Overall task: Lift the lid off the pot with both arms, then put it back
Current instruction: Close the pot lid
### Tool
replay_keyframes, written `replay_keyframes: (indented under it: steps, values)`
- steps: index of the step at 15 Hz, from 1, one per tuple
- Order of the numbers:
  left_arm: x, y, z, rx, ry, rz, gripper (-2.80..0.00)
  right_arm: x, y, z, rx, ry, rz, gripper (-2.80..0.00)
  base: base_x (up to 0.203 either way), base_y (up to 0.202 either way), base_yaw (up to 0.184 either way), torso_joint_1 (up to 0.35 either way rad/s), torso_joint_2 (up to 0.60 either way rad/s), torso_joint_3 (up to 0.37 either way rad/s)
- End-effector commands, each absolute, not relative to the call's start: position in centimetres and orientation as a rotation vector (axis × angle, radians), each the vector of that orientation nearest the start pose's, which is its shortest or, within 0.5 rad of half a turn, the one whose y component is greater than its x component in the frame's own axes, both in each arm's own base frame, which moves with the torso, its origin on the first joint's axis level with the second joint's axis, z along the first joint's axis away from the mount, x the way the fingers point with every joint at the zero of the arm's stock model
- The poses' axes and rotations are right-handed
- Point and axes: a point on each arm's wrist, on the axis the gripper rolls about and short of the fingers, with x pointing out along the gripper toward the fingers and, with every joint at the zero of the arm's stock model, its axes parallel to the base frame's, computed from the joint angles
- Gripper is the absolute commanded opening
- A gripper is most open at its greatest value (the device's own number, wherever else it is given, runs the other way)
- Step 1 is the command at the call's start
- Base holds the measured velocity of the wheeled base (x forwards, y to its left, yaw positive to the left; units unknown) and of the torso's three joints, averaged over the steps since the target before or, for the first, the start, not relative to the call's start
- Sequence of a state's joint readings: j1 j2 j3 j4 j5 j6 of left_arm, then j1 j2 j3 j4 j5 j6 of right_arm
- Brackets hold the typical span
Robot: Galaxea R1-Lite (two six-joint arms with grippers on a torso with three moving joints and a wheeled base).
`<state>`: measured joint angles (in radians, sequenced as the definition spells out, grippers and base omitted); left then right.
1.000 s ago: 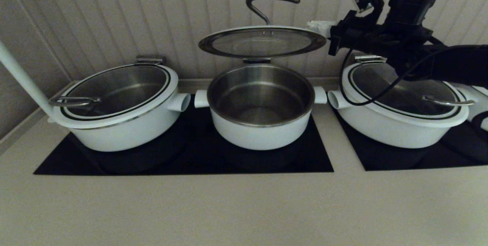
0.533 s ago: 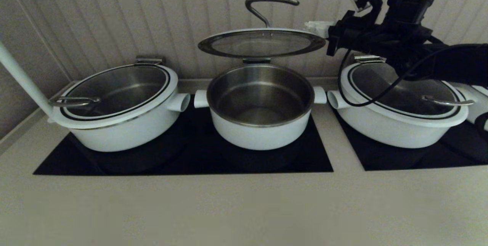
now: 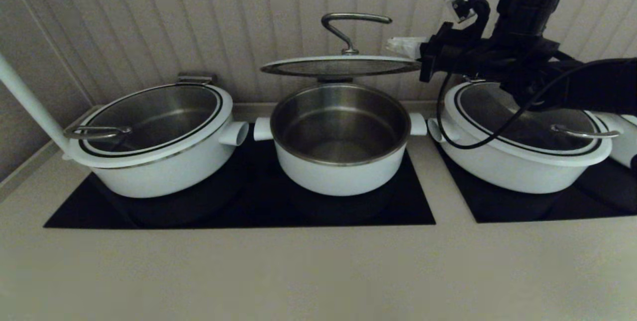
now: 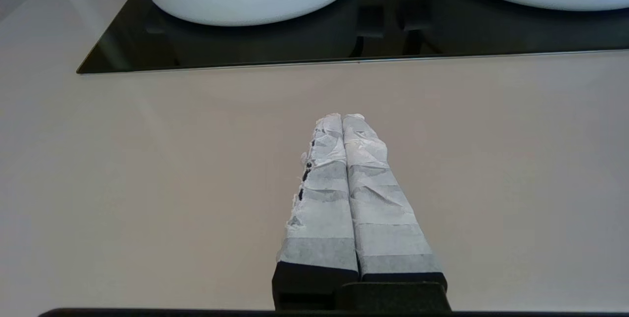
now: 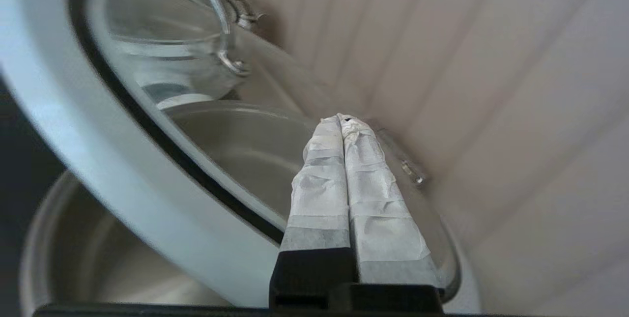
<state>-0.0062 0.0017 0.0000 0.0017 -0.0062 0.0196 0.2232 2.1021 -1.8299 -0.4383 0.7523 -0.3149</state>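
Observation:
The round glass lid [image 3: 340,66] with its white rim and curved steel handle [image 3: 348,22] hangs almost level just above the back of the small deep white pot [image 3: 341,171]. The pot stands open on the black cooktop, its steel inside showing. My right gripper [image 3: 398,45] is at the lid's right edge with its taped fingers pressed together. In the right wrist view the shut fingers [image 5: 343,119] lie over the lid's top [image 5: 98,159], with nothing between them. My left gripper [image 4: 341,118] is shut and empty over the beige counter before the cooktop, out of the head view.
A wider white pot with a lid [image 3: 154,161] stands left of the small pot and another [image 3: 522,161] stands right, under my right arm. Each sits on a black cooktop [image 3: 239,214]. A white pole [image 3: 30,107] rises at far left. A ribbed wall is close behind.
The lid has swung down from a raised tilt to nearly level over the pot. My right gripper has moved down and a little left with it.

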Motion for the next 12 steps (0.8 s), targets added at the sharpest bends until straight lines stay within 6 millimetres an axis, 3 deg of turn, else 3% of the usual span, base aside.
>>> replay_keyframes:
  steps: [1,12]
  values:
    - [-2.3,0.0,7.5,0.02,0.003,-0.012,-2.8,41.1,11.0,30.2,-0.335,-0.309,0.945,-2.8,0.0,0.0,0.0,0.0,0.0,0.0]
    - [-2.3,0.0,7.5,0.02,0.003,-0.012,-2.8,39.4,10.4,29.0,-0.316,-0.209,0.955,-2.8,0.0,0.0,0.0,0.0,0.0,0.0]
